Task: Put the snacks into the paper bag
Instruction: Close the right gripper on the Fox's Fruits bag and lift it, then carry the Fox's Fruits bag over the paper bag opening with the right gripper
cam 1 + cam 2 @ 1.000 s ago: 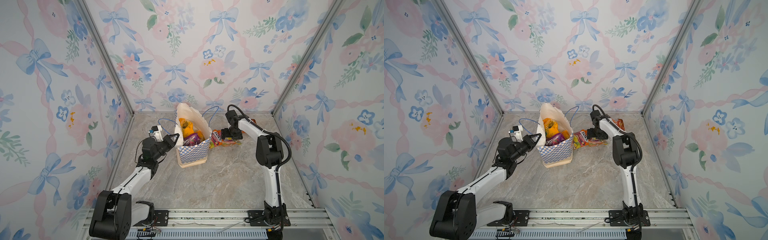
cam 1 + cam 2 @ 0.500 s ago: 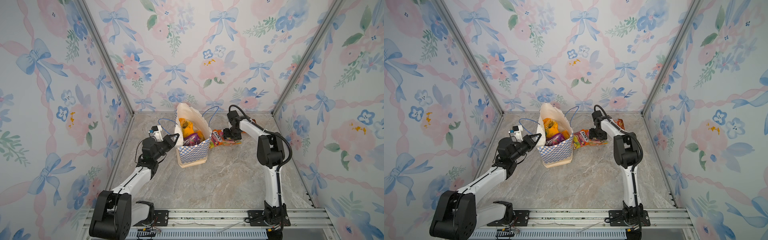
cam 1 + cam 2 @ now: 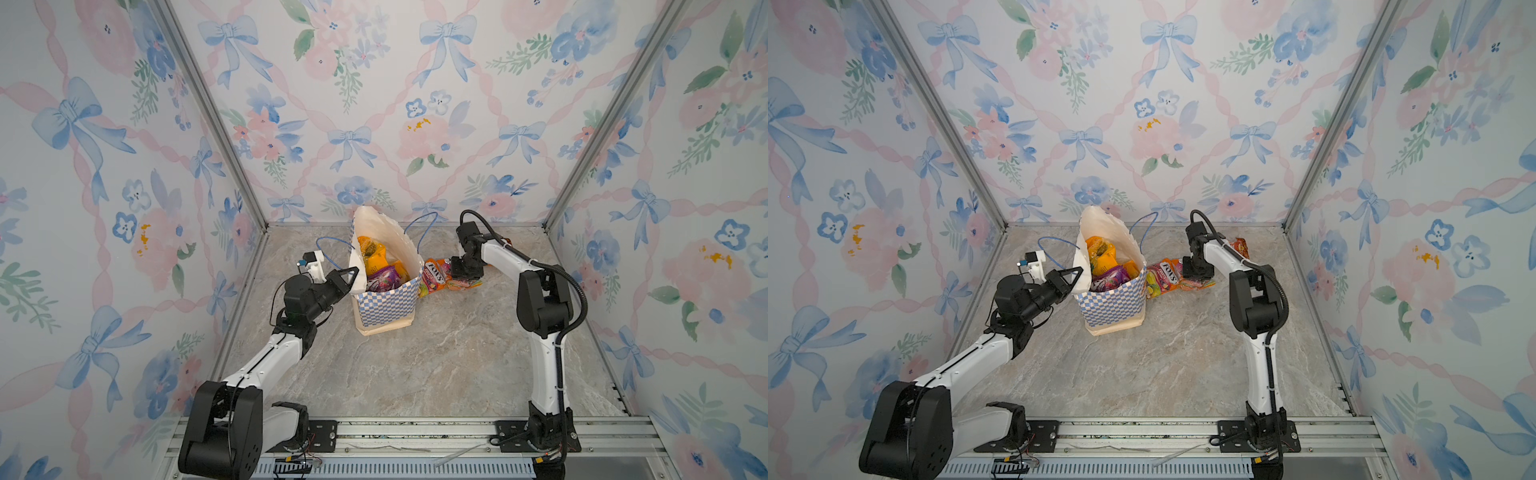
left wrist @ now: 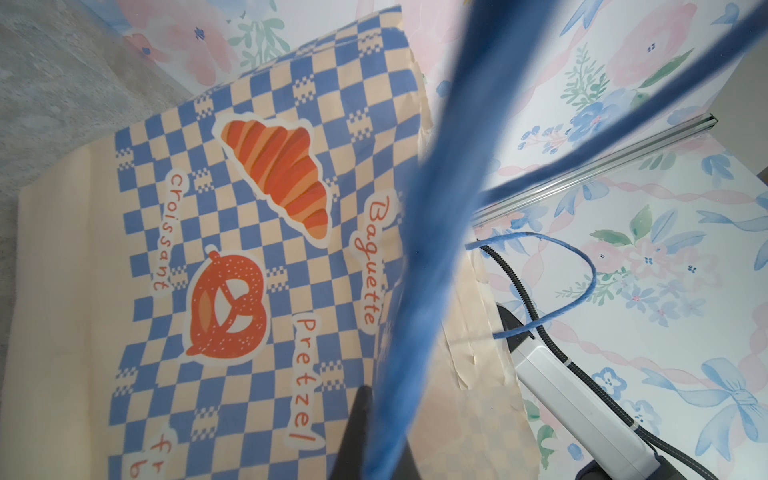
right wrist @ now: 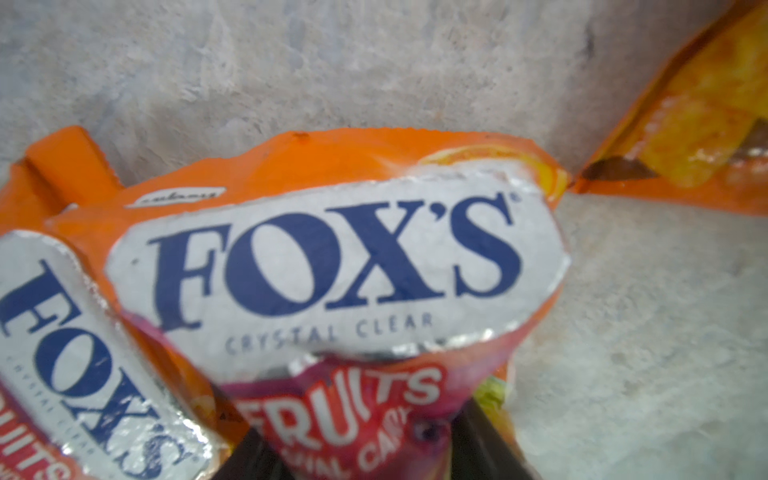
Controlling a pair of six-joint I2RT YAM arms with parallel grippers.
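Observation:
The paper bag (image 3: 386, 299) (image 3: 1113, 301) stands open at the back middle, with yellow-orange packs (image 3: 372, 251) and a purple pack (image 3: 384, 280) inside. My left gripper (image 3: 352, 272) (image 3: 1077, 272) (image 4: 374, 440) is shut on its left rim, beside the blue cord handle (image 4: 415, 270). Right of the bag lie two orange FOX'S snacks. My right gripper (image 3: 465, 272) (image 3: 1196, 272) (image 5: 365, 449) is down on the right-hand one (image 5: 332, 257) (image 3: 1200, 284), which is pinched and bunched between its fingers. The other FOX'S packet (image 3: 434, 270) (image 5: 62, 353) lies against the bag.
An orange chip bag (image 3: 1241, 247) (image 5: 685, 124) lies on the marble floor behind the right arm, near the back wall. Floral walls close in on three sides. A metal rail (image 3: 415, 428) runs along the front edge.
The right gripper's jaws have closed in on the FOX'S packet, and the packet now bunches between them. The left gripper and the bag have not moved.

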